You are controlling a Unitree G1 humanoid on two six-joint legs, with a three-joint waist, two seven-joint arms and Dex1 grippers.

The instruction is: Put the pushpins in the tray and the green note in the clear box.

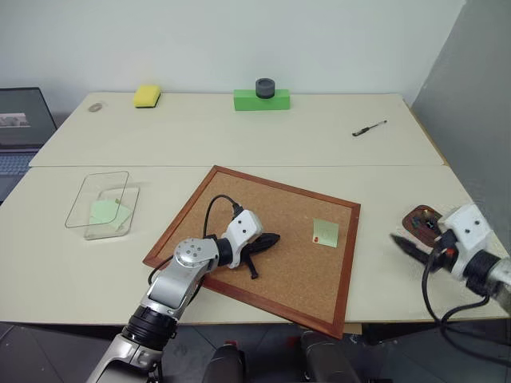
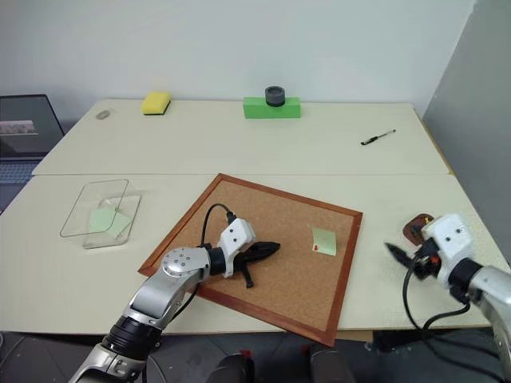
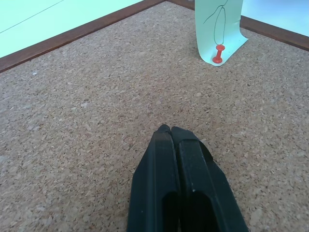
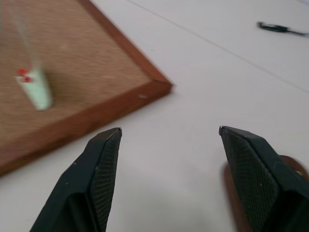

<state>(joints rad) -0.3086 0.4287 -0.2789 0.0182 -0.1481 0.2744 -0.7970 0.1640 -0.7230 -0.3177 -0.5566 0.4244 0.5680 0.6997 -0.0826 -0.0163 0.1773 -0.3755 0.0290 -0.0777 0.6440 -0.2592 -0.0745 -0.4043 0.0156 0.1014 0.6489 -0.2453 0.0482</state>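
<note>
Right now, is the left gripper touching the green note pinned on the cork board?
Apart. In the left wrist view the shut left gripper rests over bare cork board, with a wide stretch of cork between it and the green note.

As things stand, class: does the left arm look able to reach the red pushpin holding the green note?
Probably yes. The left gripper, fingers shut, rests on the corkboard, pointing toward the green note; bare cork lies between it and the red pushpin. It must open first.
</note>
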